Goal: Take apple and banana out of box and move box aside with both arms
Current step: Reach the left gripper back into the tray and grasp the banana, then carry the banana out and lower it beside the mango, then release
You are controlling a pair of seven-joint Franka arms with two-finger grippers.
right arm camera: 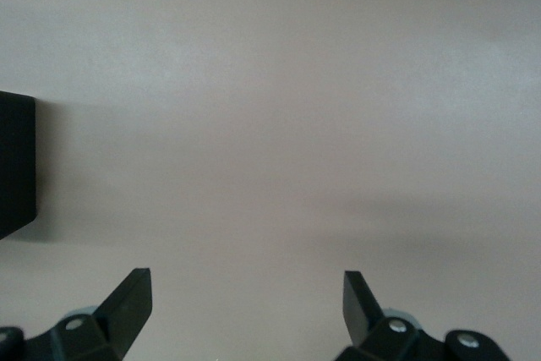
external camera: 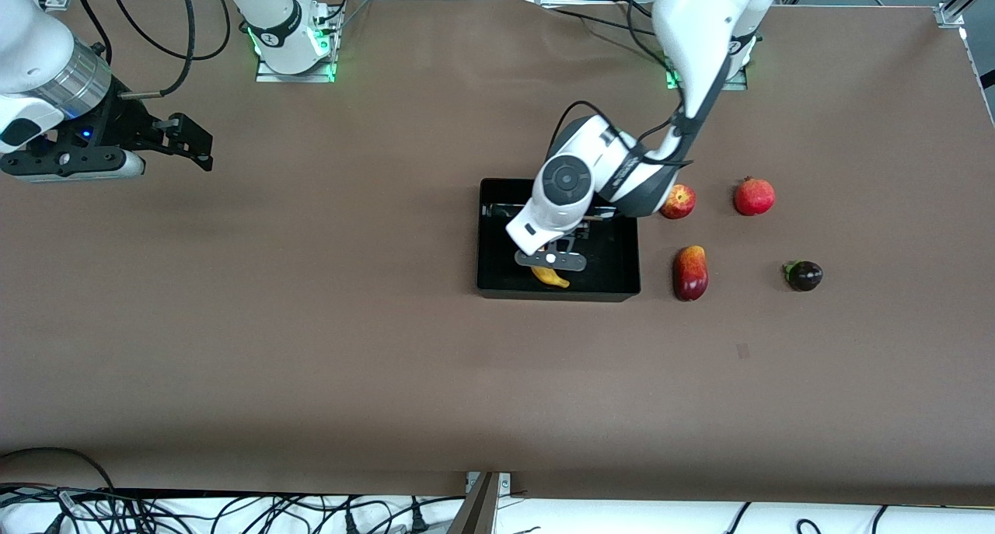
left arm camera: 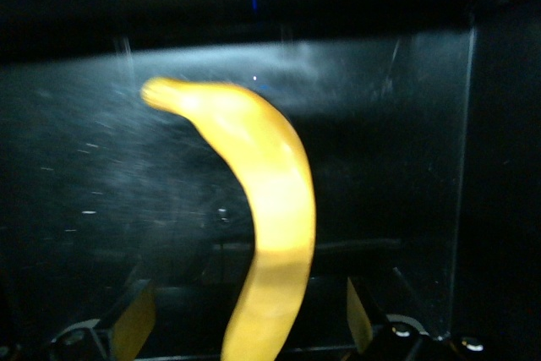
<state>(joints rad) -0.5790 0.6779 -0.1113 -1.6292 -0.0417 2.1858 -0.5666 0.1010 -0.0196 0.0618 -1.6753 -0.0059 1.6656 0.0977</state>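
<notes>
The black box [external camera: 616, 248] sits mid-table with the yellow banana [external camera: 552, 277] lying inside it. My left gripper [external camera: 550, 267] is lowered into the box over the banana. In the left wrist view the banana [left arm camera: 270, 209] runs between the open fingers [left arm camera: 133, 320], with a gap on each side, on the glossy box floor [left arm camera: 406, 166]. The apple [external camera: 679, 201], pomegranate [external camera: 754, 196], mango [external camera: 690, 273] and dark purple fruit [external camera: 804, 275] lie on the table beside the box toward the left arm's end. My right gripper [external camera: 199, 147] waits open and empty over bare table [right arm camera: 247, 293].
The brown table [external camera: 311, 347] spreads wide around the box. A corner of the box [right arm camera: 15, 166] shows in the right wrist view. Cables [external camera: 233, 514] hang below the table's edge nearest the front camera.
</notes>
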